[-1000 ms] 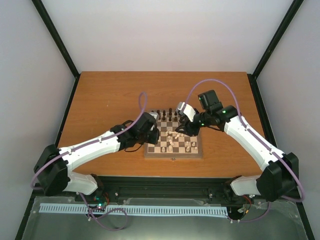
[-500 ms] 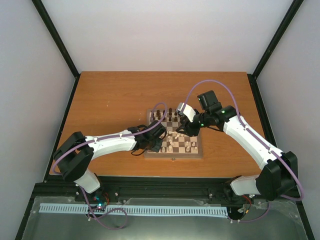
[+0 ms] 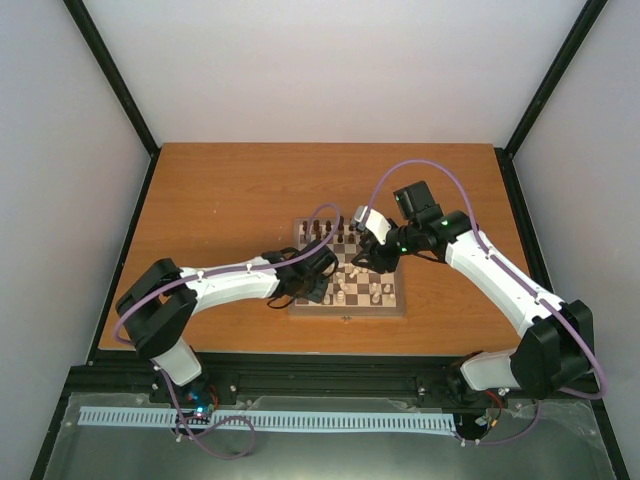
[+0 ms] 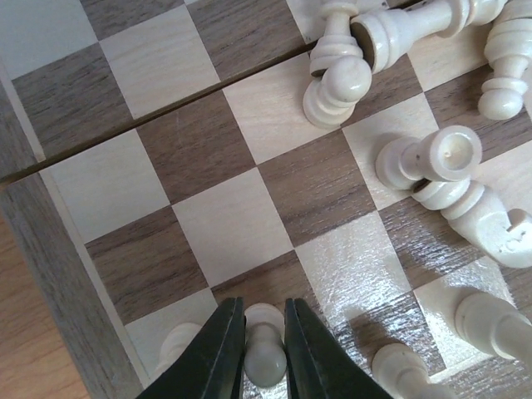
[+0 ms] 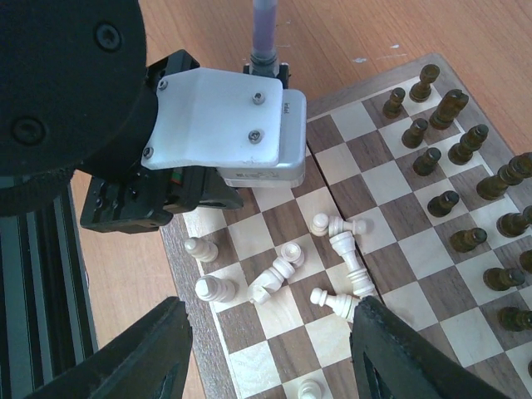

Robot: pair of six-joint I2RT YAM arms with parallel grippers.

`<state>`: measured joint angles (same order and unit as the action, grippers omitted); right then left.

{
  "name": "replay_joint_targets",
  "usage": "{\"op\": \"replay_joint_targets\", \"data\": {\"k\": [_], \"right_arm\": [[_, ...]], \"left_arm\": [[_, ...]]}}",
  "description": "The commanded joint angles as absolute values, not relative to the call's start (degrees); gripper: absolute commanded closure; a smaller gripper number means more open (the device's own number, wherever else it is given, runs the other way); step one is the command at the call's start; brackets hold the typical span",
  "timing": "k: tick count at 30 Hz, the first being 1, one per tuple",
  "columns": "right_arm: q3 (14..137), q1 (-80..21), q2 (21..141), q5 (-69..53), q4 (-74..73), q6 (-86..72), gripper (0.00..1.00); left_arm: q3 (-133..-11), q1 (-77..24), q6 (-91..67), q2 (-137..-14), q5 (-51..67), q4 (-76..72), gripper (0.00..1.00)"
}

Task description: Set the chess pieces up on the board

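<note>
Though hidden from above, left jaws pinch a cream pawn (image 4: 264, 353); right jaws spread.

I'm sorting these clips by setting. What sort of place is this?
Probably a robotics lab cell: plain white walls framed by black posts, a wooden table with a chessboard, and two robot arms bolted along its near edge.

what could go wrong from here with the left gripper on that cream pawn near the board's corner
The left gripper is shut on a cream pawn with neighbouring cream pieces standing close on both sides; opening or shifting may knock them over.
The toppled cream pieces lie loose mid-board; a low sweep by either arm could roll them.
The right gripper hangs open over the same board, near the left wrist, so the arms could collide.
</note>
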<state>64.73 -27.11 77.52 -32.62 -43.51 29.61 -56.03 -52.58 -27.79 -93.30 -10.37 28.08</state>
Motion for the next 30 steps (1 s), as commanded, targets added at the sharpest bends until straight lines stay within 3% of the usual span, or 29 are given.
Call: {"op": "replay_joint_targets", "data": {"k": [1, 9, 30], "right_arm": [[64.41, -26.89, 77.8, -33.68, -43.59, 30.58, 0.46], [64.42, -26.85, 78.08, -33.85, -43.78, 30.93, 0.46], [64.42, -26.83, 77.17, -32.32, -42.88, 29.98, 0.46]], "left_arm": [[-58.53, -53.04, -26.81, -94.44, -11.15, 28.21, 0.82], [-58.97, -53.09, -26.88, -94.32, -10.98, 28.21, 0.71], [-65.93, -52.93, -23.13, -92.74, -12.88, 30.63, 0.7]]}}
